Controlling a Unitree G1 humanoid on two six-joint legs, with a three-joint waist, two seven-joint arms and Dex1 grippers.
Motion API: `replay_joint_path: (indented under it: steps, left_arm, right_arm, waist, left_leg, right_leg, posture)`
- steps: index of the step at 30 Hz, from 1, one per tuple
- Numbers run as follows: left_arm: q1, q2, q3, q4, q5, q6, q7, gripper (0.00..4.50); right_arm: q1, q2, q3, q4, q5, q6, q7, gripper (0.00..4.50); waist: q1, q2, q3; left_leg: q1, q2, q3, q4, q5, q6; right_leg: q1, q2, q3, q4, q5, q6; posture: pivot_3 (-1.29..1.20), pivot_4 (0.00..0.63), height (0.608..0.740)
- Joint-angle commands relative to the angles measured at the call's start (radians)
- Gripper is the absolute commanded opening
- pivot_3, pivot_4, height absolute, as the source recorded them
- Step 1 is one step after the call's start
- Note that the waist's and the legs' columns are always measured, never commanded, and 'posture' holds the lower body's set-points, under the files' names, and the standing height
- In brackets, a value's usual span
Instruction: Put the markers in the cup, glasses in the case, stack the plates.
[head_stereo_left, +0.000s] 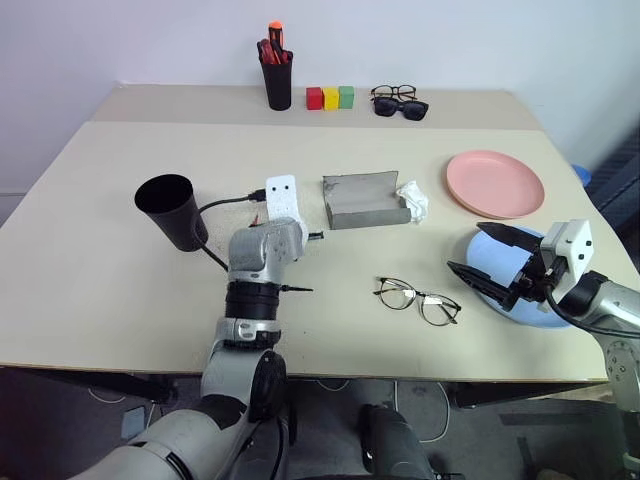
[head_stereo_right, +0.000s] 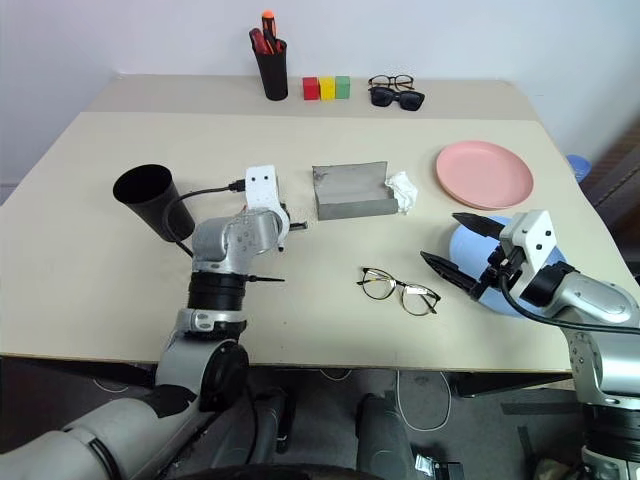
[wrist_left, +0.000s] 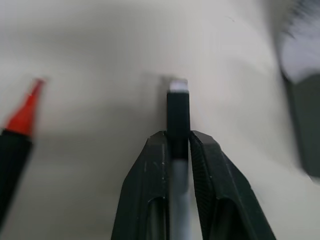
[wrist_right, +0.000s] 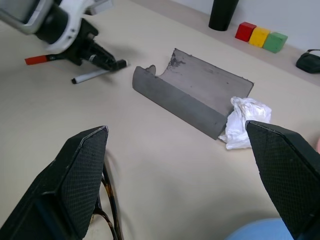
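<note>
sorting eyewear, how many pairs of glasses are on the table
3: wire-rimmed glasses near the front edge, black sunglasses at the back by the blocks, and dark-framed clear spectacles just behind them. None look hidden.

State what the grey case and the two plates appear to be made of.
Case: probably felt or stiff fabric; matte grey, with a ragged edge in the right wrist view. Pink plate and blue plate: likely plastic; smooth, even colour, faint sheen, thin rims.

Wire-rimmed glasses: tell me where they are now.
The glasses lie folded on the table's near edge, in front of the grey case, just left of the right gripper.
</note>
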Motion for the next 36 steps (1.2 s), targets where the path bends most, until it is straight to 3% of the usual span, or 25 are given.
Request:
replay_joint_path:
  steps: [1, 4, 7, 12, 15, 18, 23, 36]
  left_arm:
    - [0.002, 0.075, -0.126, -0.233, -0.052, -0.022, -0.178, 0.67]
    - [0.030, 0.227, -0.217, -0.414, 0.014, -0.301, -0.335, 0.67]
    - [0.063, 0.295, -0.200, -0.468, 0.086, -0.557, -0.352, 0.67]
    - [0.090, 0.350, -0.192, -0.448, 0.075, -0.350, -0.358, 0.67]
    - [0.079, 0.331, -0.236, -0.390, 0.064, -0.234, -0.372, 0.67]
    - [0.048, 0.271, -0.272, -0.310, 0.063, -0.144, -0.363, 1.46]
    - [-0.006, 0.144, -0.243, -0.163, 0.095, -0.060, -0.269, 3.91]
    - [-0.079, 0.098, -0.199, 0.009, 0.118, 0.137, -0.223, 3.91]
  right_arm:
    - [-0.029, -0.017, -0.017, -0.013, 0.007, -0.003, -0.003, 4.50]
    - [-0.058, -0.012, 0.004, 0.003, 0.001, -0.004, 0.000, 4.50]
    - [-0.090, -0.005, 0.023, 0.023, -0.007, -0.009, 0.000, 4.50]
    - [-0.119, 0.008, 0.047, 0.049, -0.019, -0.023, -0.003, 4.50]
    - [-0.127, 0.019, 0.059, 0.053, -0.026, -0.026, -0.008, 4.50]
    - [-0.128, 0.025, 0.065, 0.043, -0.026, -0.022, -0.014, 4.50]
    - [-0.108, 0.014, 0.051, 0.015, -0.020, -0.011, -0.024, 4.50]
    - [-0.045, 0.010, 0.009, -0.042, -0.010, 0.011, -0.052, 4.50]
  waist:
    - [0.000, 0.000, 0.000]
    - [-0.006, 0.000, 0.000]
    - [-0.006, 0.002, -0.001]
    - [0.001, 0.002, -0.001]
    - [0.002, 0.001, 0.000]
    - [0.002, 0.001, 0.000]
    - [0.000, 0.001, 0.000]
    - [-0.002, 0.001, 0.000]
  left_leg:
    - [0.000, 0.000, 0.000, 0.000, 0.000, 0.000]
    - [0.000, 0.000, 0.000, -0.001, 0.000, -0.001]
    - [0.001, 0.001, 0.001, -0.002, 0.001, -0.001]
    - [0.002, 0.001, 0.001, 0.000, 0.001, -0.001]
    - [0.001, 0.000, 0.000, 0.001, 0.001, 0.000]
    - [0.001, 0.000, 0.000, 0.001, 0.001, 0.000]
    - [0.001, 0.000, 0.000, 0.001, 0.001, 0.000]
    - [0.001, 0.000, 0.000, 0.001, 0.001, 0.000]
  right_leg:
    - [0.000, 0.000, 0.000, 0.000, 0.000, 0.000]
    - [-0.001, 0.000, 0.000, 0.000, 0.000, -0.001]
    - [-0.001, 0.000, 0.001, 0.000, 0.001, -0.002]
    - [0.001, 0.000, 0.001, 0.000, 0.000, -0.002]
    - [0.001, 0.000, 0.001, 0.000, 0.000, -0.001]
    - [0.002, 0.000, 0.001, 0.000, 0.000, -0.001]
    - [0.001, 0.000, 0.001, 0.000, 0.000, -0.001]
    - [0.001, 0.000, 0.001, 0.001, 0.000, 0.000]
  posture:
    - [0.00, 0.150, 0.740]
    - [0.00, 0.150, 0.740]
    - [0.00, 0.150, 0.740]
    - [0.00, 0.150, 0.740]
    - [0.00, 0.150, 0.740]
    - [0.00, 0.150, 0.740]
    - [0.00, 0.150, 0.740]
    - [0.00, 0.150, 0.740]
